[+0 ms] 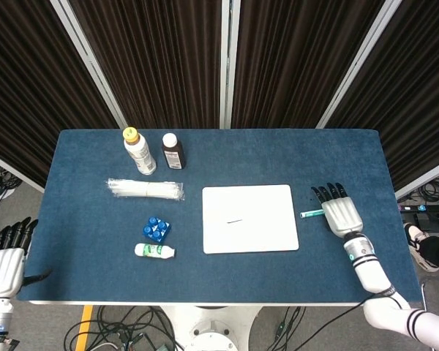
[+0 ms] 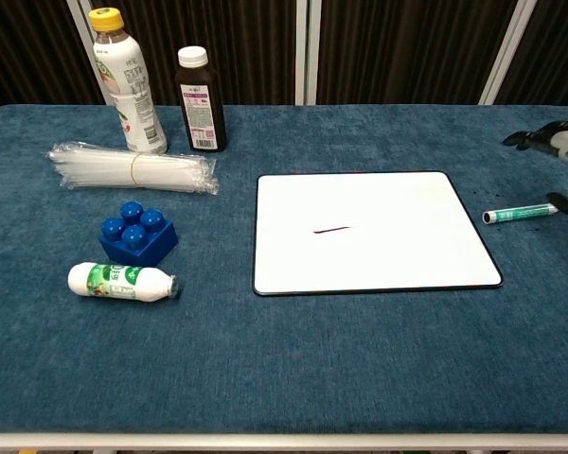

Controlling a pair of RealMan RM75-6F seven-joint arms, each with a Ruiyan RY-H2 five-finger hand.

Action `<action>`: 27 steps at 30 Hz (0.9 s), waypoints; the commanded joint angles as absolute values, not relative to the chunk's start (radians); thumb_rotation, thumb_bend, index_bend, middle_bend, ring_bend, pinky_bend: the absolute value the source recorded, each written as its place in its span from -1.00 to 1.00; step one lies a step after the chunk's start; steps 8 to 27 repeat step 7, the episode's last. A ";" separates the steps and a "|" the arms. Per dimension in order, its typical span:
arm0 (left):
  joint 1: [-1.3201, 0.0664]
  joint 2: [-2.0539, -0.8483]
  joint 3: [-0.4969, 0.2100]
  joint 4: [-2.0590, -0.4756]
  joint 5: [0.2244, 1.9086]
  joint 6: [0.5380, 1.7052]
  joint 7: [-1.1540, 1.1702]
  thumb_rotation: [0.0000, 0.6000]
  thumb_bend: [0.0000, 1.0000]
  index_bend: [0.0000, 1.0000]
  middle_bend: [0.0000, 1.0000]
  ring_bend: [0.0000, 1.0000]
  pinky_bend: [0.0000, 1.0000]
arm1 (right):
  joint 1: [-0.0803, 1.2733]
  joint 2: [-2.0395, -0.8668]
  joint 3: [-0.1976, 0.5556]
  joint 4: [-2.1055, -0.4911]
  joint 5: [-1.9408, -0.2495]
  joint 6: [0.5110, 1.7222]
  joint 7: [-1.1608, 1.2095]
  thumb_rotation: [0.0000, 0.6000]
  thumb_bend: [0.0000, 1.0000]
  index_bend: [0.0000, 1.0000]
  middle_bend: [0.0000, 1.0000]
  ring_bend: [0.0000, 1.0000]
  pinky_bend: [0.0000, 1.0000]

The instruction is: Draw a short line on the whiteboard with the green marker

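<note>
The whiteboard (image 1: 250,218) (image 2: 369,232) lies flat in the middle of the blue table, with a short dark line (image 1: 235,221) (image 2: 331,229) drawn on it. The green marker (image 1: 312,213) (image 2: 519,214) lies on the cloth just right of the board, pointing sideways. My right hand (image 1: 341,214) (image 2: 562,144) hovers over the marker's right end with its fingers spread and nothing in it. My left hand (image 1: 5,262) hangs off the table's front left corner, fingers apart and empty; the chest view does not show it.
At the back left stand a yellow-capped bottle (image 1: 139,151) (image 2: 126,78) and a dark brown bottle (image 1: 173,151) (image 2: 200,99). A bag of clear straws (image 1: 145,189) (image 2: 133,168), a blue block (image 1: 156,229) (image 2: 137,233) and a small white-green bottle (image 1: 154,251) (image 2: 121,281) lie left of the board.
</note>
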State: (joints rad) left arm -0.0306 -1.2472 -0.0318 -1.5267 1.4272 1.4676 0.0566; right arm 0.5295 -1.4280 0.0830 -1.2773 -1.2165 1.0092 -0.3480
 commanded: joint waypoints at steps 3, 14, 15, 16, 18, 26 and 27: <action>-0.035 -1.257 -0.034 -1.516 1.435 1.471 0.056 1.00 -1.00 -0.89 -1.00 -1.00 -1.00 | 0.320 -1.217 0.049 -1.560 -1.354 1.344 -0.158 1.00 -0.16 -0.80 -0.58 -0.94 -0.96; -0.041 -1.268 -0.036 -1.508 1.446 1.475 0.064 1.00 -1.00 -0.89 -1.00 -1.00 -1.00 | 0.230 -1.156 0.019 -1.609 -1.429 1.472 -0.040 1.00 -0.16 -0.74 -0.54 -0.91 -0.94; -0.041 -1.268 -0.036 -1.508 1.446 1.475 0.064 1.00 -1.00 -0.89 -1.00 -1.00 -1.00 | 0.230 -1.156 0.019 -1.609 -1.429 1.472 -0.040 1.00 -0.16 -0.74 -0.54 -0.91 -0.94; -0.041 -1.268 -0.036 -1.508 1.446 1.475 0.064 1.00 -1.00 -0.89 -1.00 -1.00 -1.00 | 0.230 -1.156 0.019 -1.609 -1.429 1.472 -0.040 1.00 -0.16 -0.74 -0.54 -0.91 -0.94; -0.041 -1.268 -0.036 -1.508 1.446 1.475 0.064 1.00 -1.00 -0.89 -1.00 -1.00 -1.00 | 0.230 -1.156 0.019 -1.609 -1.429 1.472 -0.040 1.00 -0.16 -0.74 -0.54 -0.91 -0.94; -0.041 -1.268 -0.036 -1.508 1.446 1.475 0.064 1.00 -1.00 -0.89 -1.00 -1.00 -1.00 | 0.230 -1.156 0.019 -1.609 -1.429 1.472 -0.040 1.00 -0.16 -0.74 -0.54 -0.91 -0.94; -0.041 -1.268 -0.036 -1.508 1.446 1.475 0.064 1.00 -1.00 -0.89 -1.00 -1.00 -1.00 | 0.230 -1.156 0.019 -1.609 -1.429 1.472 -0.040 1.00 -0.16 -0.74 -0.54 -0.91 -0.94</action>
